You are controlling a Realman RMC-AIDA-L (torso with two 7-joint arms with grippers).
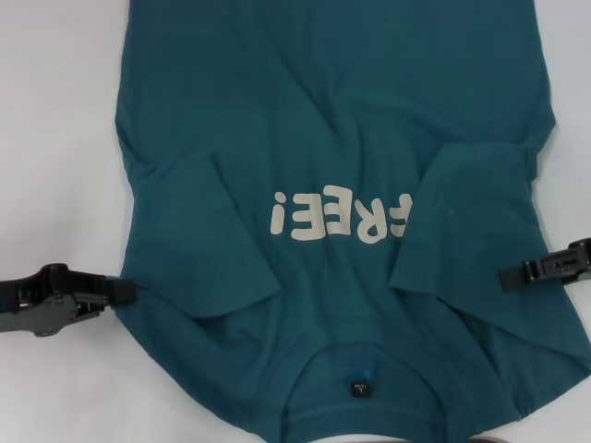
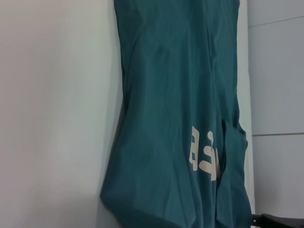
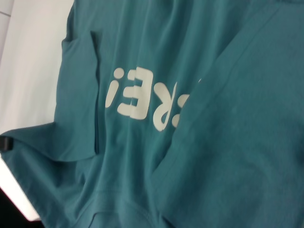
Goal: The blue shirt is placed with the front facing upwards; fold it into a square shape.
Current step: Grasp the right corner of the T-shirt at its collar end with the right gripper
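Teal-blue cotton T-shirt (image 1: 332, 166) with pale "FREE!" lettering (image 1: 337, 217) lies front up on the white table (image 1: 46, 138), collar and small black neck tag (image 1: 357, 388) nearest the robot. Both short sleeves are folded in over the chest, the robot's-right one covering the first letter. The black left gripper (image 1: 115, 293) rests at the shirt's left edge, and the black right gripper (image 1: 506, 275) at the folded right sleeve's edge. The left grips cloth; whether the right does I cannot tell.

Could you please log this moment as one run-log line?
blue shirt: front up, both sleeves folded inward | left gripper: at left edge | right gripper: at right edge
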